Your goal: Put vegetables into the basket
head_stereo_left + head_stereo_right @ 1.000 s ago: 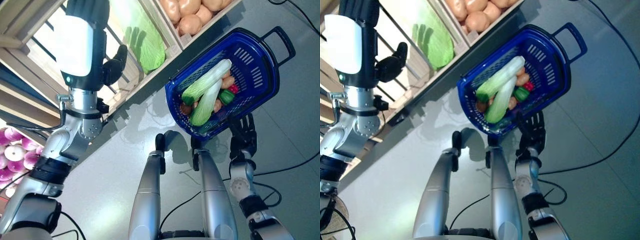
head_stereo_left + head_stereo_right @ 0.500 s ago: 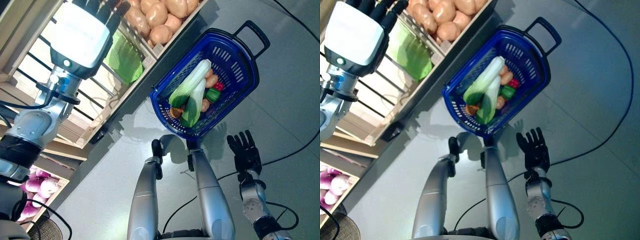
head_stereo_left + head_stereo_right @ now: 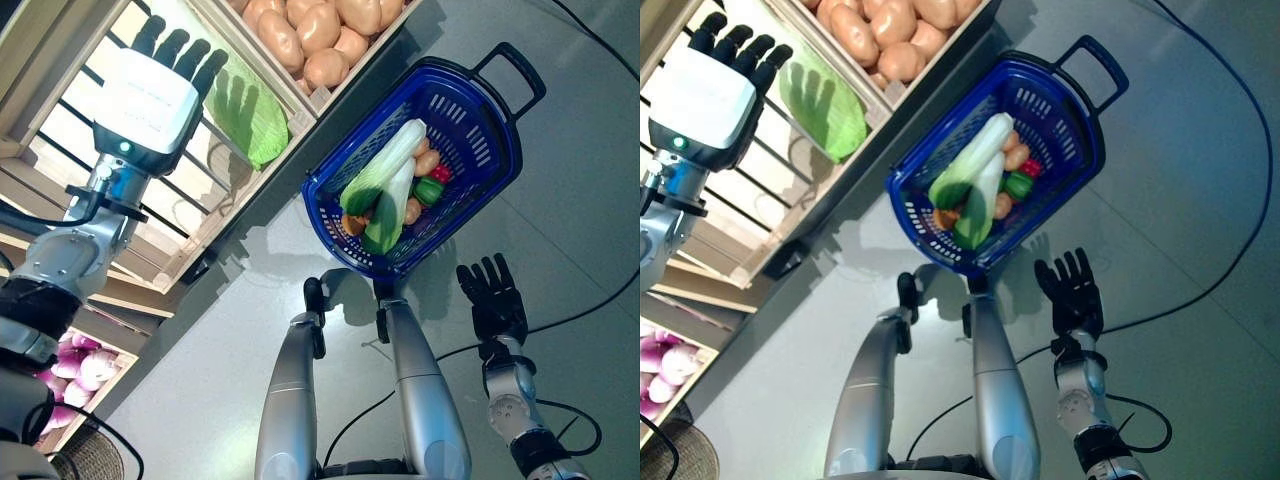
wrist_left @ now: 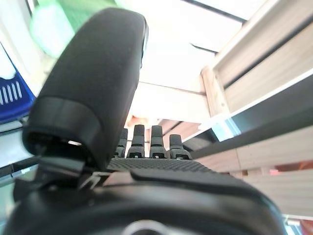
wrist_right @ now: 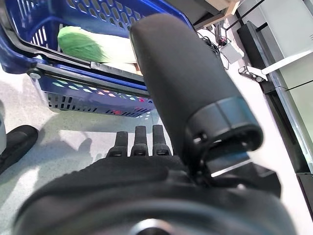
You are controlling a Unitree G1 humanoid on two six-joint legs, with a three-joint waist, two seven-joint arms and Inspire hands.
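A blue basket (image 3: 497,165) stands on the grey floor and holds pale green leafy stalks (image 3: 385,175), a green pepper (image 3: 427,189), a red piece and small brown vegetables. My right hand (image 3: 492,298) hangs open over the floor just beside the basket's near end, holding nothing. My left hand (image 3: 150,95) is raised, open, in front of the wooden shelf, its fingers straight and empty. A green cabbage (image 3: 250,112) lies in the crate just beside that hand. Potatoes (image 3: 320,30) fill the neighbouring crate.
Wooden shelf crates (image 3: 190,250) run along the left side. Purple onions (image 3: 75,365) lie in a lower crate at the far left. A woven basket (image 3: 85,465) shows at the bottom left corner.
My left hand has dropped away from the shelf's top and now shows its straight fingers near the cabbage. The right hand has barely moved in the last half second; earlier it was close under the basket.
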